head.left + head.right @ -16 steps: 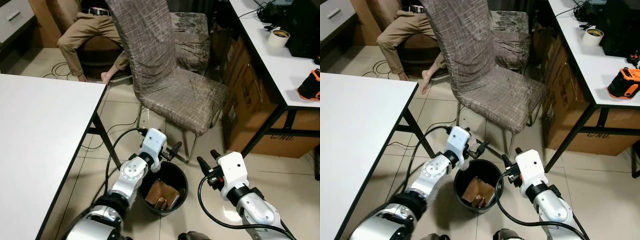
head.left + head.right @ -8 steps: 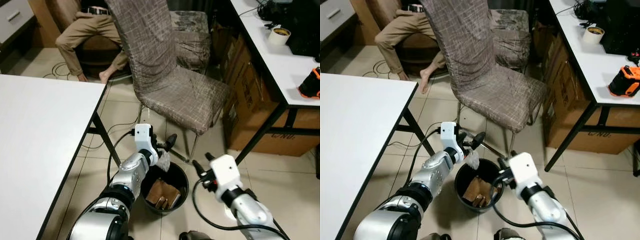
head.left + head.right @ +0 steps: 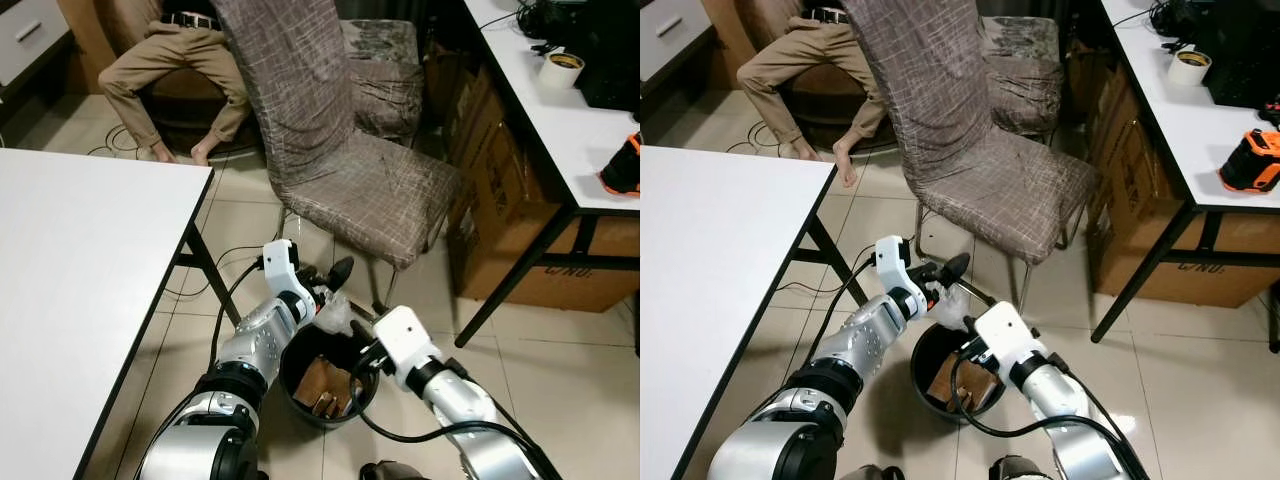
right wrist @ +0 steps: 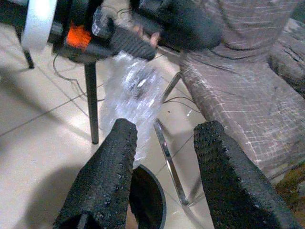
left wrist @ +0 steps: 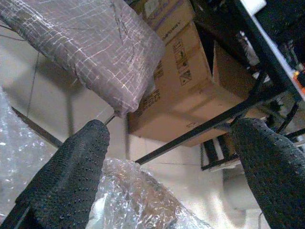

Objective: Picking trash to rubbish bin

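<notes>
A crumpled piece of clear bubble wrap (image 3: pixel 335 309) hangs from my left gripper (image 3: pixel 327 281) just above the far rim of a black round bin (image 3: pixel 288 378). In the left wrist view the fingers are spread open and the wrap (image 5: pixel 138 200) lies low between them, near their base. My right gripper (image 3: pixel 360 347) is open over the bin's right side, pointing at the wrap (image 4: pixel 131 90), which is just ahead of its fingers (image 4: pixel 109 171). Brown cardboard (image 3: pixel 322 385) lies inside the bin.
A fabric-covered chair (image 3: pixel 350 170) stands right behind the bin, its metal leg (image 3: pixel 377 290) close to both grippers. A white table (image 3: pixel 80 280) is on the left, a white desk (image 3: pixel 560 110) with cardboard boxes (image 3: pixel 510 220) beneath on the right. A person (image 3: pixel 170 60) sits at the back.
My right gripper has swung left, from beside the bin to over it, close to the wrap. The left gripper has turned upward, and the wrap now shows hanging from it.
</notes>
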You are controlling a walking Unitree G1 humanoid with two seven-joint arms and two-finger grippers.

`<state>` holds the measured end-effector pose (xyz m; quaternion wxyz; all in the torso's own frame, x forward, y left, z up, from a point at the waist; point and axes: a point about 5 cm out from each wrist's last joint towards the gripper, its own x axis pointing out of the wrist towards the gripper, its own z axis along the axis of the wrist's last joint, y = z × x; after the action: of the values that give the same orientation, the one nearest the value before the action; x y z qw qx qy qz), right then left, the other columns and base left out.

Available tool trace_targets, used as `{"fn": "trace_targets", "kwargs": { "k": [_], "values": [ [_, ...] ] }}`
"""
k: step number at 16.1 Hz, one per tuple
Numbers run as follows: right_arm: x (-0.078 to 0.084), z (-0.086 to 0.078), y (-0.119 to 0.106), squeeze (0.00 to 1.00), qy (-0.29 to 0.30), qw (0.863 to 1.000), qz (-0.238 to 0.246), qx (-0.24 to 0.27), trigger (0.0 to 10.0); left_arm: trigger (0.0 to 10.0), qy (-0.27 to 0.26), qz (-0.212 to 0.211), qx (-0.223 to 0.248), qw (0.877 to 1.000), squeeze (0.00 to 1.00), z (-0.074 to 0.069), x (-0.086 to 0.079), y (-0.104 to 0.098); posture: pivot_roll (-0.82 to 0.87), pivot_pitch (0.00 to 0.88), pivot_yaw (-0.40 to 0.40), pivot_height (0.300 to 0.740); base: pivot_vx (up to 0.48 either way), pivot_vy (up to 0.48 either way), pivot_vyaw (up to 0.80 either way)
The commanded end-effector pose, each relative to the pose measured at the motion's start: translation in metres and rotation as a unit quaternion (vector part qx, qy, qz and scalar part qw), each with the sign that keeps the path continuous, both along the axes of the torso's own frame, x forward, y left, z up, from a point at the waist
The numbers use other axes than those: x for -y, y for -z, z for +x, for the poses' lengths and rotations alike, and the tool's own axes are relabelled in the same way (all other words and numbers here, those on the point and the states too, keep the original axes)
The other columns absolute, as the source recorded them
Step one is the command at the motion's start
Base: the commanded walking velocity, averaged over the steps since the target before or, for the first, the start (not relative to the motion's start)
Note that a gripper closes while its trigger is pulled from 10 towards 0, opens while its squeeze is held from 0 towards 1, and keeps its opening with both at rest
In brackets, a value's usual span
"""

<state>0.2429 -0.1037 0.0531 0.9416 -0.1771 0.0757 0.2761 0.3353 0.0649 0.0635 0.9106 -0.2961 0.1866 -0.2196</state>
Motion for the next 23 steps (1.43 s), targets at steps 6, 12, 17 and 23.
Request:
{"fn": "trace_targets", "kwargs": {
  "k": [6,12,17,23],
  "values": [
    [-0.007,0.009,-0.007,1.00,-0.017,0.997,0.032,0.069,10.0,10.0,0.040,-0.018,0.010,0.999,0.00,-0.002,0.012,-0.011,-0.21,0.132,0.043,0.740,0.000,0.000,0.00],
    [-0.007,0.022,0.000,0.97,0.007,0.997,0.046,0.058,10.0,10.0,0.082,-0.023,0.027,0.996,0.00,-0.006,0.022,-0.022,-0.19,0.134,0.052,0.740,0.000,0.000,0.00],
    [-0.010,0.039,0.001,0.00,0.003,0.997,0.064,0.039,10.0,10.0,0.114,-0.027,0.032,0.993,0.00,-0.017,0.029,-0.026,-0.18,0.134,0.050,0.740,0.000,0.000,0.00],
    [-0.010,0.046,0.012,0.00,0.003,0.997,0.082,-0.012,0.8,10.0,0.116,-0.051,0.028,0.991,0.00,-0.021,0.035,-0.034,-0.17,0.128,0.043,0.740,0.000,0.000,0.00]
  ]
}}
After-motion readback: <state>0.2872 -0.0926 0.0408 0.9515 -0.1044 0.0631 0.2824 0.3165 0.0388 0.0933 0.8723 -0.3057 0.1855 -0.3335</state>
